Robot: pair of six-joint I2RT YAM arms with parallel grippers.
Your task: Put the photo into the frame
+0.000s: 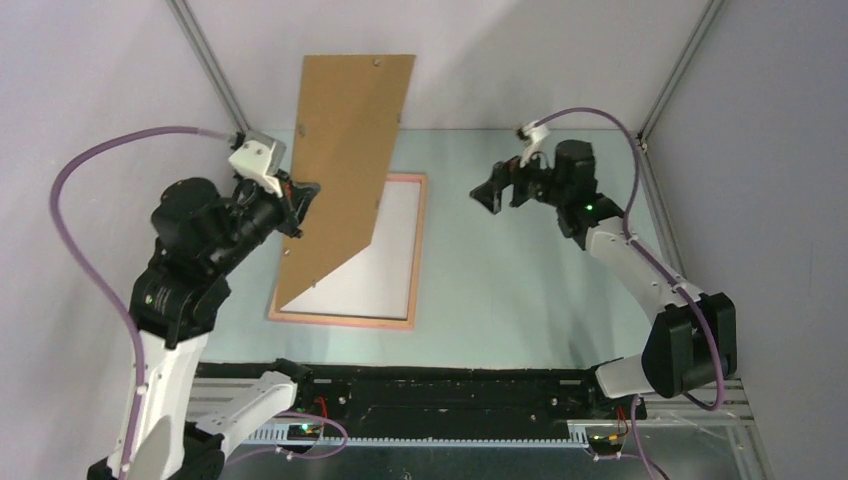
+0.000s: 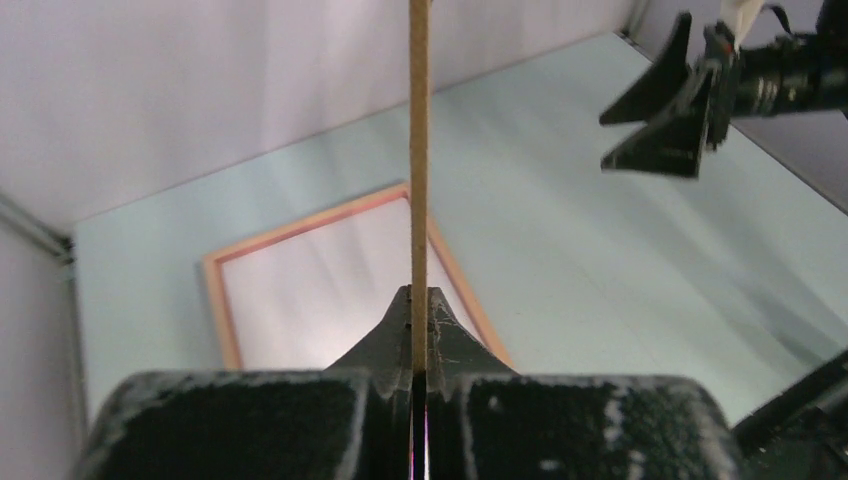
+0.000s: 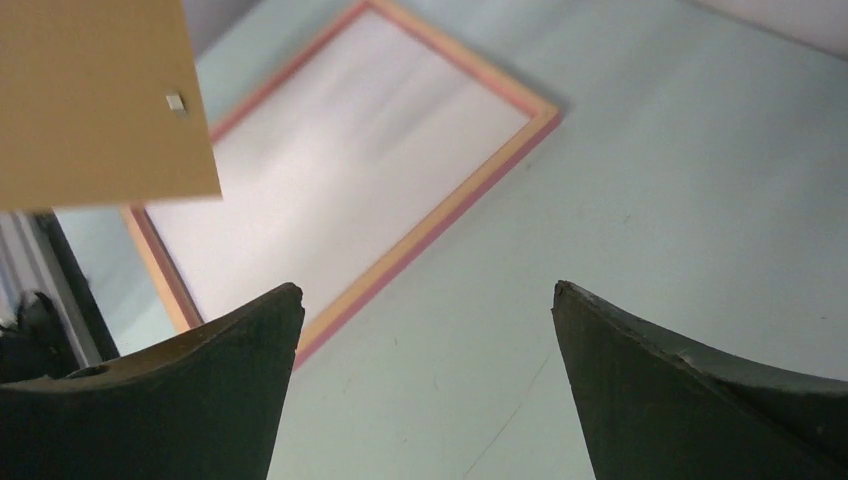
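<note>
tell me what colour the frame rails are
Salmon pink, on the thin-railed rectangular frame; clearest in the right wrist view.

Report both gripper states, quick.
Left gripper: closed on the brown backing board, which it holds upright on edge.
Right gripper: open, holding nothing.

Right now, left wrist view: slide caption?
Left gripper clamps the backing board edge-on above the pink frame; right gripper open beyond.

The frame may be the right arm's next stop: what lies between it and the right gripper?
Only bare table separates the right gripper from the frame in the top view; the brown board hangs over the frame, not in that stretch.
</note>
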